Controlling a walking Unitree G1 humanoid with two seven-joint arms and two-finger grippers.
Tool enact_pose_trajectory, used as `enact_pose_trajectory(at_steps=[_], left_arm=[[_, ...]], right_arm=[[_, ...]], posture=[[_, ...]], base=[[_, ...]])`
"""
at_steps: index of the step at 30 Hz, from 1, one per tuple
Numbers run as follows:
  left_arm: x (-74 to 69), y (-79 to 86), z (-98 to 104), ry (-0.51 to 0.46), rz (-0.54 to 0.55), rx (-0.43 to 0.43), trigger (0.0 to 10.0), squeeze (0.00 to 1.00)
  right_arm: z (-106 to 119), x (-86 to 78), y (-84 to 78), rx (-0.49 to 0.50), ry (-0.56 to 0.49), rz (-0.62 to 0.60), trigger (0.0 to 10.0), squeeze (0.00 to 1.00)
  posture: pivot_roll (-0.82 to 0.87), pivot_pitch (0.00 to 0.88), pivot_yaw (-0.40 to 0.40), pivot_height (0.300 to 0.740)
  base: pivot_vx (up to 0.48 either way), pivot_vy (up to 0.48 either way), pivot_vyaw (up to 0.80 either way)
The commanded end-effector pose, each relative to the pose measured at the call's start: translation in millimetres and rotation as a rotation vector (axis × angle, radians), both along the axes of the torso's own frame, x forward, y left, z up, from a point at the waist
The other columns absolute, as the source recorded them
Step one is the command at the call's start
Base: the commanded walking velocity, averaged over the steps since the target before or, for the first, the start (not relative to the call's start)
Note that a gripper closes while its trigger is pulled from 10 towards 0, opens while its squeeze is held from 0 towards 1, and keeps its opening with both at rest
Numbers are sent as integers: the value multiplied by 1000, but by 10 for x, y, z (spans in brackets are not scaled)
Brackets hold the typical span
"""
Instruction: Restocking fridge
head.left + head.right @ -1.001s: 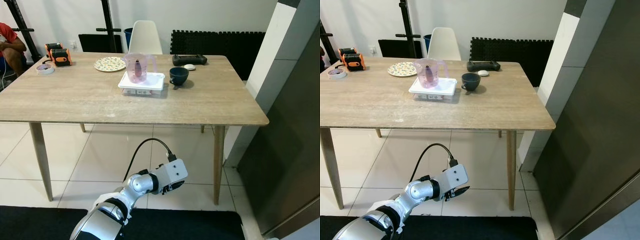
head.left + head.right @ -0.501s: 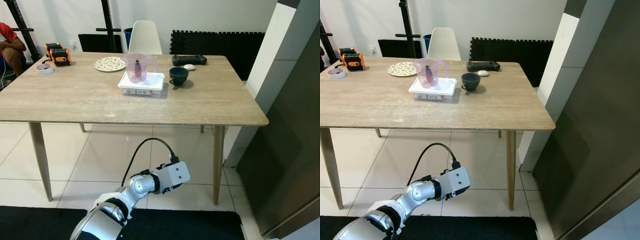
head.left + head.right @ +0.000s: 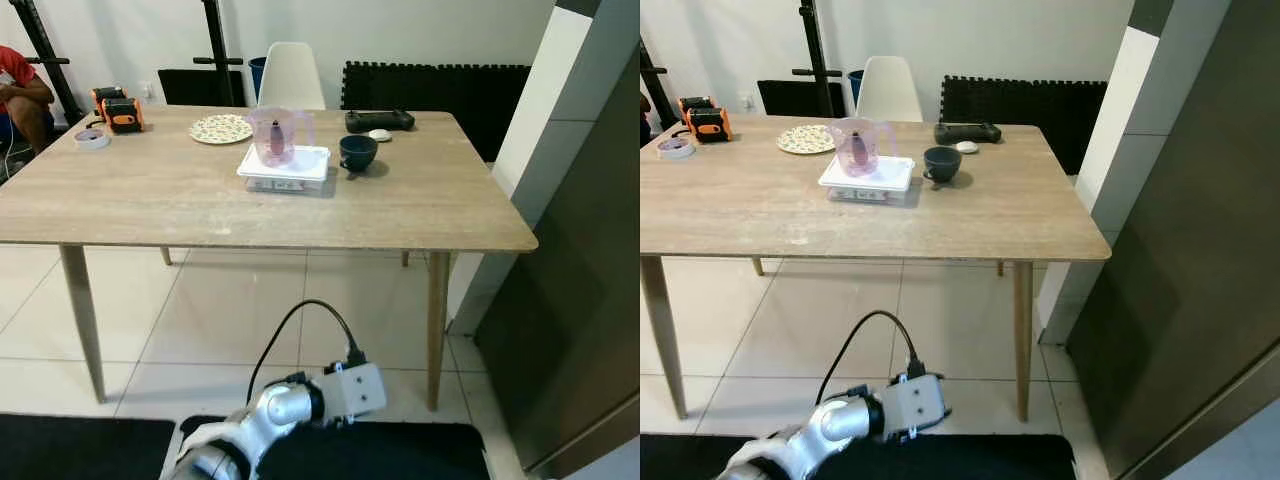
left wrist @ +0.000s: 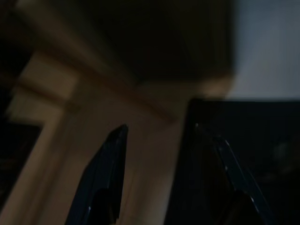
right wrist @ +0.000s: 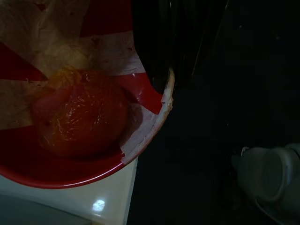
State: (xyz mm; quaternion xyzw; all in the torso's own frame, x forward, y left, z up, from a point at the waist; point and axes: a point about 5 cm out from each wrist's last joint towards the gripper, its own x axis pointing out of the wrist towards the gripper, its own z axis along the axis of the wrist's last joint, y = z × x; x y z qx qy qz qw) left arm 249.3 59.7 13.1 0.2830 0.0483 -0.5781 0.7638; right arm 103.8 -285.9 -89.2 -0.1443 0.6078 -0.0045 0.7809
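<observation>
In the right wrist view a red bowl lined with paper holds a plastic-wrapped orange-red fruit. My right gripper is shut on the bowl's rim, one black finger lying over the edge. My left arm hangs low in front of me, below the table's edge. Its gripper is open, with nothing between the two dark fingers. A tall dark panel stands to my right.
A wooden table stands ahead with a pink jug on a white box, a dark cup, a patterned plate, tape and orange tools. A white chair is behind it. A person's arm shows at far left.
My left arm has moved nearer to me, toward the dark mat at the bottom of the view. The things on the table have not moved.
</observation>
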Motion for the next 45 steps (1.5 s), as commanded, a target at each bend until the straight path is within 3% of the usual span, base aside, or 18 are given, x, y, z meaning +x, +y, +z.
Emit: enact_pose_trajectory(at_steps=[1, 5, 8, 14, 15, 18, 45], left_arm=[[4, -3, 54, 6, -49, 6, 10000, 0], [116, -41, 185, -76, -14, -31, 10000, 0], [216, -37, 190, -190, 12, 34, 10000, 0], [421, -7, 190, -245, 154, 121, 10000, 0], [421, -7, 190, -245, 154, 121, 10000, 0], [412, -2, 175, -119, 163, 91, 10000, 0], [423, -15, 164, -130, 172, 92, 10000, 0]], right_arm=[[19, 0, -51, -19, -9, -11, 10000, 0], [28, -8, -79, -28, -8, -15, 10000, 0], [31, 11, -72, -24, -14, -16, 10000, 0], [40, 30, -82, -29, -14, 1, 10000, 0], [40, 30, -82, -29, -14, 1, 10000, 0], [47, 35, -95, -33, -15, 1, 10000, 0], [58, 70, -97, -36, -23, 2, 10000, 0]], posture=[[-61, 7, -30, 740], [-65, 9, -24, 740], [-78, 7, -38, 740], [-83, 4, -49, 740], [-83, 4, -49, 740], [-89, 6, -47, 740], [-89, 2, -41, 740]], base=[[0, 0, 0], [0, 0, 0], [0, 0, 0], [0, 0, 0], [0, 0, 0], [0, 0, 0], [0, 0, 0]])
